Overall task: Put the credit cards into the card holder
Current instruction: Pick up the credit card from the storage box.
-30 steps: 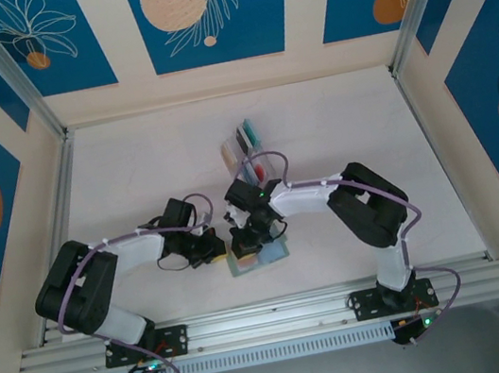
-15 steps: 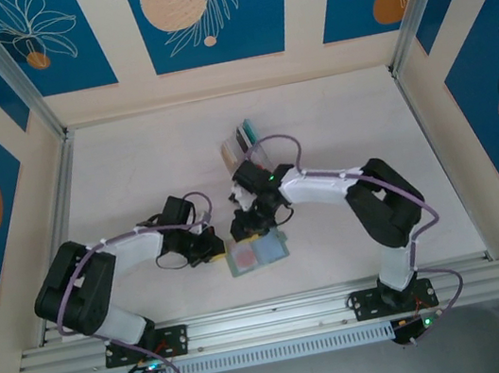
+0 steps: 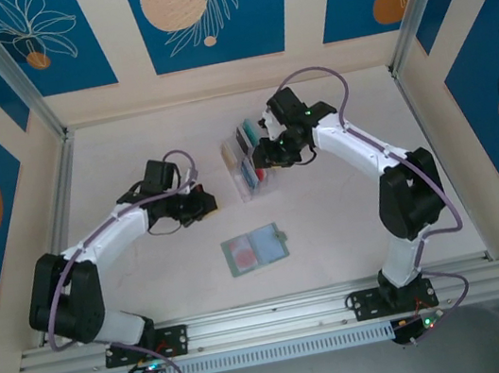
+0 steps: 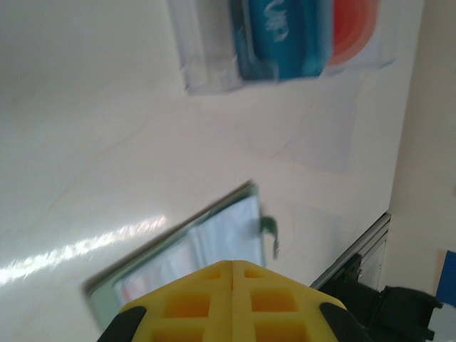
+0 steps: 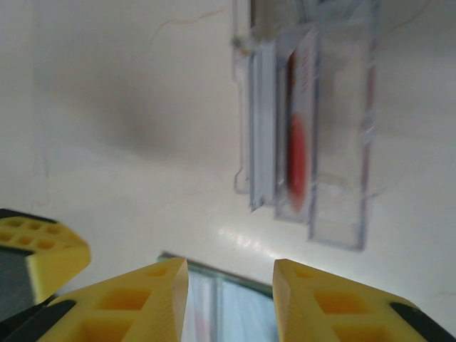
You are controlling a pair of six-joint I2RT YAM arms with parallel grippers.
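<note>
Two halves of the open card holder [image 3: 256, 248] are lying flat on the table [image 3: 360, 216] closest to your arm bases, clear pockets facing up and the small tab pointing right. A card with a red round mark [image 3: 240, 256] is showing through its left pocket. Just beyond the holder and to its left, your left gripper [image 3: 206, 203] is hanging apart from it. Its wrist camera is showing the yellow fingers [image 4: 206, 299] pressed together with nothing between them, and the holder [image 4: 206, 239] lying right ahead of them. Farther beyond the holder, a clear plastic rack [image 3: 247, 183] is standing with the remaining credit cards [image 3: 244, 144] in its slots, among them cream, teal, blue and red ones. Your right gripper [image 3: 262, 156] is reaching in beyond the holder and slightly to its right, at the rack's edge. Its fingers [image 5: 142, 299] are standing moderately apart and gripping nothing.
</note>
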